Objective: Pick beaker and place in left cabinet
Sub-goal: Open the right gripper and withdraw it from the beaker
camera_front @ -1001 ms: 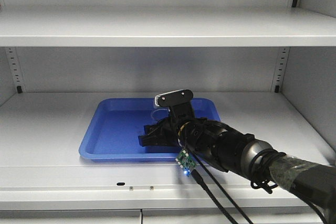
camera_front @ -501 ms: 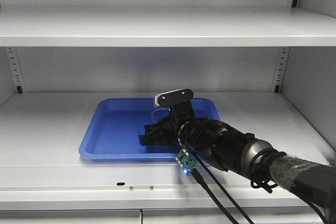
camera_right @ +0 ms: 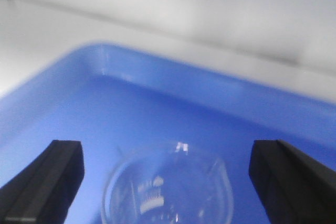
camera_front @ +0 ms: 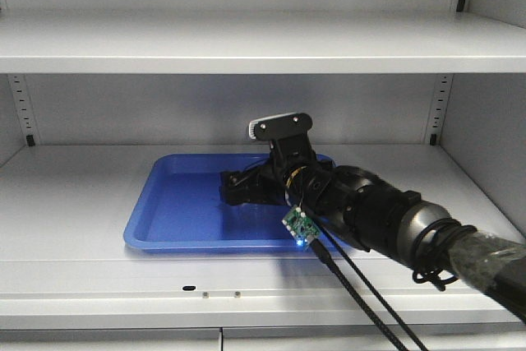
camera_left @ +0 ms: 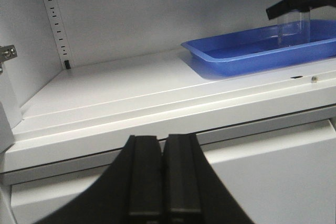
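Well, the beaker stands in the blue tray on the cabinet shelf, so placing looks done. Right tool is spread wide around it, not gripping; retreat remains. Left tool sits closed, empty.

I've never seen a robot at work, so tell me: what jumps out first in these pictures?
The bright blue tray on the pale grey cabinet shelf catches the eye first. A thick black robot arm reaches in from the right, its right gripper over the tray with fingers spread wide. Between them, seen from the wrist camera, stands a small clear glass beaker in the tray. The left gripper waits shut, off to the left.
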Available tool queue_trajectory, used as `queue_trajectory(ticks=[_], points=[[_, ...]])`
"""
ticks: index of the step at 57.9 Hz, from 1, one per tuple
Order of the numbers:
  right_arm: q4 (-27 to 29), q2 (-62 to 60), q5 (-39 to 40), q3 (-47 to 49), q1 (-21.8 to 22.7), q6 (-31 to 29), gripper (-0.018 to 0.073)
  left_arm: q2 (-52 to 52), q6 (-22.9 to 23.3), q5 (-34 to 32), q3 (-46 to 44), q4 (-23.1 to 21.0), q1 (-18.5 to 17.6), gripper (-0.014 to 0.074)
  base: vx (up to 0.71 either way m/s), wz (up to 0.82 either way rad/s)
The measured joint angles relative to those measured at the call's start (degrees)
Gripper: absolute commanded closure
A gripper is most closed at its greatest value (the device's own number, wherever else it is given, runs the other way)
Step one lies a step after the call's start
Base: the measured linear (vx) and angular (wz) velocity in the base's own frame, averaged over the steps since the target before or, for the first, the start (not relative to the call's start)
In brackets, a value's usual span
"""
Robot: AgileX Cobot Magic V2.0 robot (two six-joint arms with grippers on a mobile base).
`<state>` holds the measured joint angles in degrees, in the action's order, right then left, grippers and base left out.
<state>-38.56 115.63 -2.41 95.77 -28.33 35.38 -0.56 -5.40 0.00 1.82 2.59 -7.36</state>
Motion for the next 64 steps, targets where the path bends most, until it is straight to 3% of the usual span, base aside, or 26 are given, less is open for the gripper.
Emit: queue_trajectory(ticks=[20, 34, 52, 64], points=[[-0.41, -6.93, -1.84, -2.32, -0.42, -0.35, 0.0086, 0.00, 0.00, 0.00, 0.00, 0.00, 0.00, 0.0595, 0.00, 0.00], [-2.79, -19.91, -0.68, -16.01, -2.62, -1.12, 0.0202, 0.00, 0.00, 0.00, 0.00, 0.00, 0.00, 0.0595, 0.00, 0.00], [-2.99, -46.90, -3.15, -36.34, -3.31, -1.12, 0.0339, 0.00, 0.00, 0.00, 0.00, 0.00, 0.00, 0.0595, 0.00, 0.00], [-2.99, -60.02, -3.72, -46.43, -3.31, -1.12, 0.0378, 0.00, 0.00, 0.00, 0.00, 0.00, 0.00, 0.0595, 0.00, 0.00]])
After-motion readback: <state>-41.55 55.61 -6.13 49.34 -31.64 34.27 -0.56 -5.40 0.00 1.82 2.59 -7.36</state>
